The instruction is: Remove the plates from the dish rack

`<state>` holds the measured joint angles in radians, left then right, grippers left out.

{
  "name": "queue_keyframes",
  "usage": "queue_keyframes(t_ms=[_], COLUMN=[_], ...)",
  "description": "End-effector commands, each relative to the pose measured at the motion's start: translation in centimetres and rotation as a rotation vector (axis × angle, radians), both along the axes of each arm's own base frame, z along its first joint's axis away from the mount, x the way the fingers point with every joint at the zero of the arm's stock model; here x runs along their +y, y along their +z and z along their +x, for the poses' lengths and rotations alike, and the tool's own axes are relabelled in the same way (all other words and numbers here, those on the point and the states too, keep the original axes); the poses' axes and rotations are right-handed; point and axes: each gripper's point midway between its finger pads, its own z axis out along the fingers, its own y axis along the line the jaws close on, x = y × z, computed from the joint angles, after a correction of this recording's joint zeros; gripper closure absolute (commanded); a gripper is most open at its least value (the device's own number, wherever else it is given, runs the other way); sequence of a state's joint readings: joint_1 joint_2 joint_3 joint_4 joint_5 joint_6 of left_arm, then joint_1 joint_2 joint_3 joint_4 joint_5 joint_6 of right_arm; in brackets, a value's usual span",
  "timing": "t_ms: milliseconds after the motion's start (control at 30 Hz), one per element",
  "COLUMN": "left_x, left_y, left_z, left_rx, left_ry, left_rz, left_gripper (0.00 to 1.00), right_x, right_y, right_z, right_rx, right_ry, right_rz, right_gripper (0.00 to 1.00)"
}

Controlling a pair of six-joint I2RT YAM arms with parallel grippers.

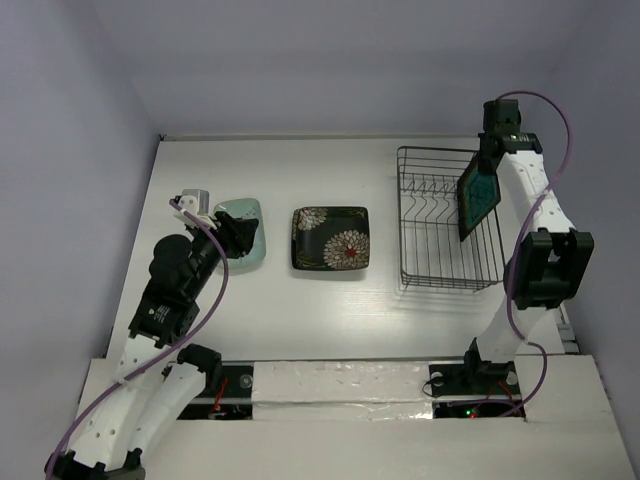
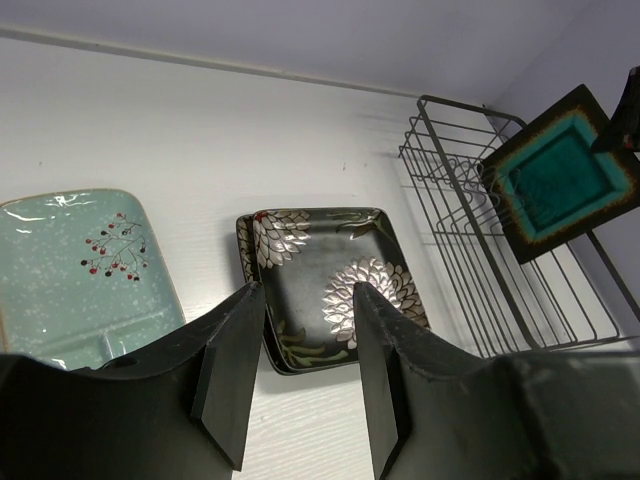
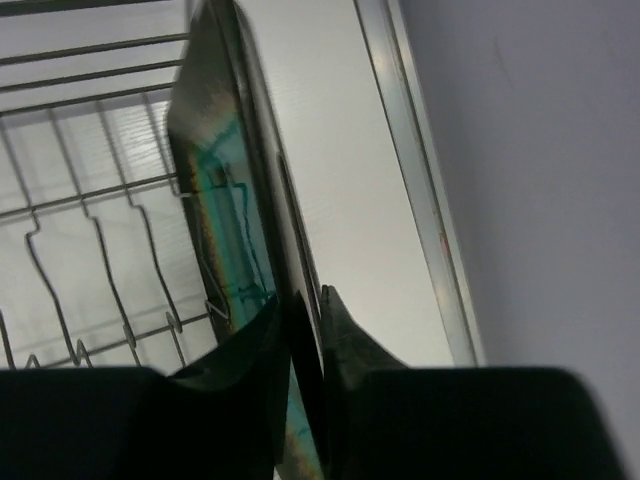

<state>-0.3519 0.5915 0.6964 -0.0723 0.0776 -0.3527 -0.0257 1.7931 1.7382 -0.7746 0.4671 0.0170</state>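
Teal-centred plate [image 1: 479, 197] tight in right pincer [image 3: 300, 305] over wire rack [image 1: 402, 215]; left pincer [image 2: 308, 300] spread, empty, near mint plate [image 2: 70, 270].

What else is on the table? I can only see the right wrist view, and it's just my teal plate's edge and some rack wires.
Observer: A black flowered plate lies flat in the middle of the table. There seems to be a second one under it.
Operator: Where's the green one?
Observer: The mint green plate lies flat to the left of that, with the left end effector open and empty above it.
Operator: Any plates left in the rack?
Observer: None. Only your teal plate hangs tilted over the right side of the dish rack.
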Motion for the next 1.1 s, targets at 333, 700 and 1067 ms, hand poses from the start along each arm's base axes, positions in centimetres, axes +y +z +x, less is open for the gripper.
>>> queue_keyframes(t_ms=[333, 700, 1067], left_x=[-0.2, -0.2, -0.2], left_y=[2.4, 2.4, 2.6], left_z=[-0.1, -0.1, 0.0], left_rx=[-0.073, -0.073, -0.076], left_ry=[-0.009, -0.007, -0.007], left_rz=[-0.027, -0.031, -0.032], left_gripper=[0.62, 0.62, 0.62], right_x=[0.1, 1.2, 4.8], right_y=[6.7, 13.9, 22.9], right_z=[-0.9, -4.5, -8.6], right_rx=[-0.154, -0.299, -0.579], right_ry=[0.042, 0.051, 0.100], right_rz=[-0.050, -0.101, 0.032], right_gripper=[1.00, 1.00, 1.00])
